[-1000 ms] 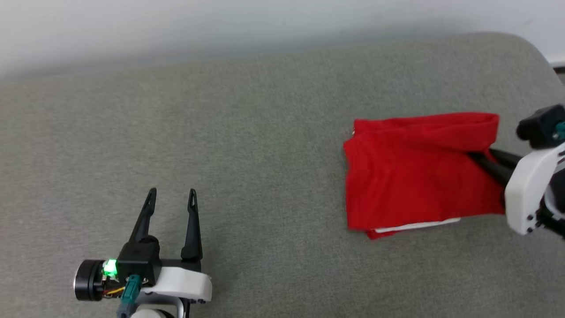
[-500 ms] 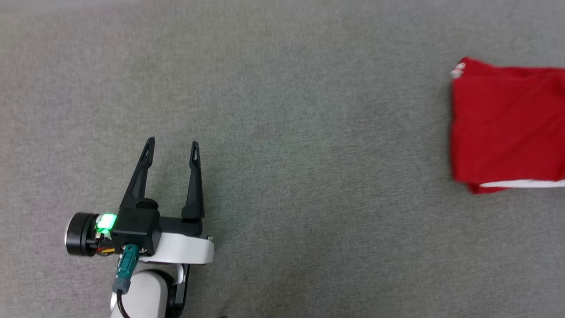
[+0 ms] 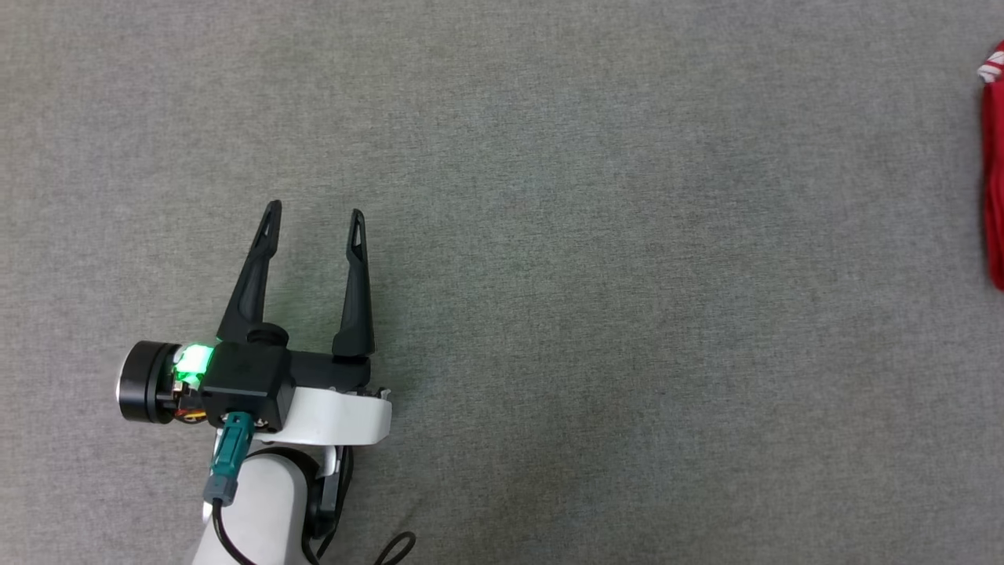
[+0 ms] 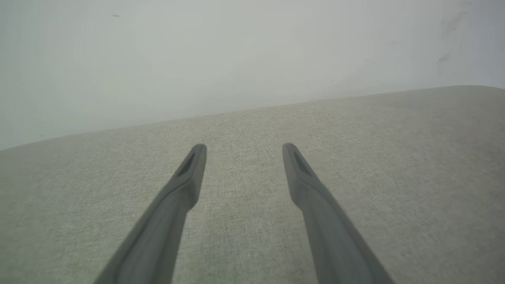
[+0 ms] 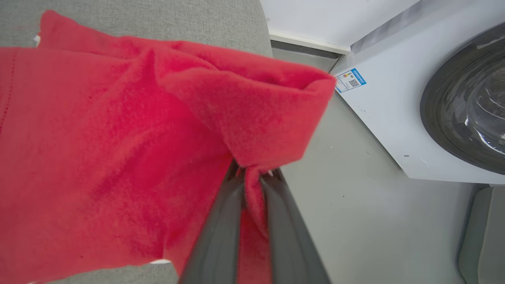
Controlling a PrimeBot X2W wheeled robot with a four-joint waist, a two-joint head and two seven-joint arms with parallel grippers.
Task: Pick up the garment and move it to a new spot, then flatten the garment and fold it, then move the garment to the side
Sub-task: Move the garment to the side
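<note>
Presently, status of the task is as follows.

- **Garment:** the garment [image 5: 98, 138] is a folded red stack at the right edge of the grey padded surface [image 3: 588, 275], plain side up. In the head view a red strip of it [image 3: 994, 180] sits at the far right, with a bit of striped trim [image 3: 990, 71] at its far corner. A sliver of white shows under the near edge in the right wrist view.
- **Right gripper:** the right gripper [image 5: 254, 173] has its fingers together, clamped on a ridge of red cloth at the garment's right side. The pinched fold stands up and juts out past the surface's edge, over the floor [image 5: 347, 205]. A washing machine [image 5: 394, 118] stands beyond.
- **Left gripper:** the left gripper [image 3: 314, 209] has its fingers apart with nothing between them. It hangs over bare surface toward the near left corner, well apart from the garment.

**Judgement on progress:**
- Done: pick-up, flattening and folding look complete, since the layers are stacked and squared.
- In hand: the last step, moving the garment to the side.
- Left to do: lay the pinched fold down on the surface, let go and draw the right arm clear.

**Watch:** the garment is very close to the right edge, so cloth beyond it may slide off or pull the stack open.
</note>
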